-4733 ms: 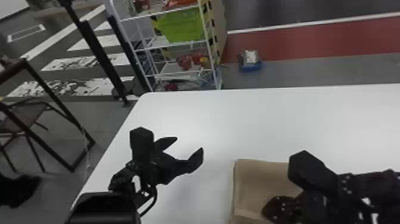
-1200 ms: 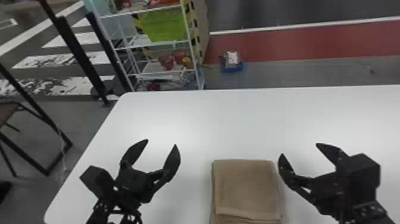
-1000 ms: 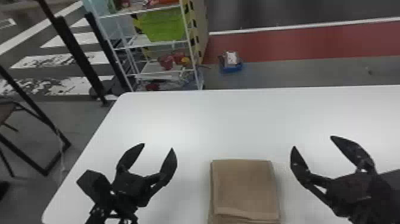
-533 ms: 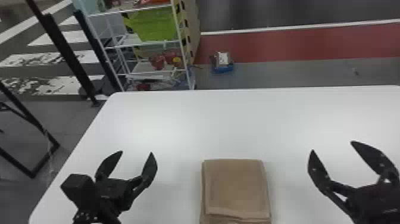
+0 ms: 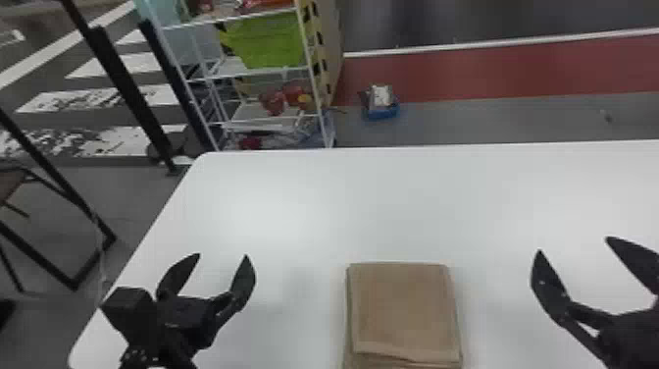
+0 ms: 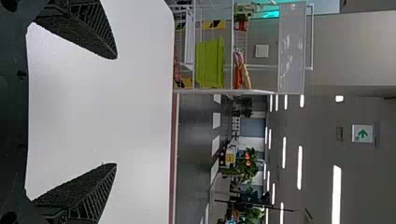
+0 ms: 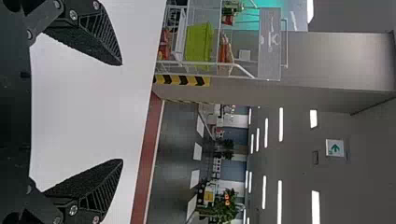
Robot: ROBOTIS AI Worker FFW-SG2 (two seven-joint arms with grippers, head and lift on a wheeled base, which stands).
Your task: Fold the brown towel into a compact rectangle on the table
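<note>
Fingers of the left gripper (image 5: 222, 255) are spread wide, pointed forward, to the left of the towel (image 5: 404, 309) and apart from it. To the towel's right, also apart from it, the right gripper (image 5: 573, 244) is held with its fingers parted just as widely. The brown towel itself is laid flat between the two, folded into a neat, layered rectangle on the white table (image 5: 417, 196), whose bare top is stretched out beyond it. Past the table, roughly straight beyond the towel, a blue box (image 5: 381, 115) is set on the floor. Beyond the towel and to its left, a green bin (image 5: 269, 41) is held on a white wire rack (image 5: 235, 68).
</note>
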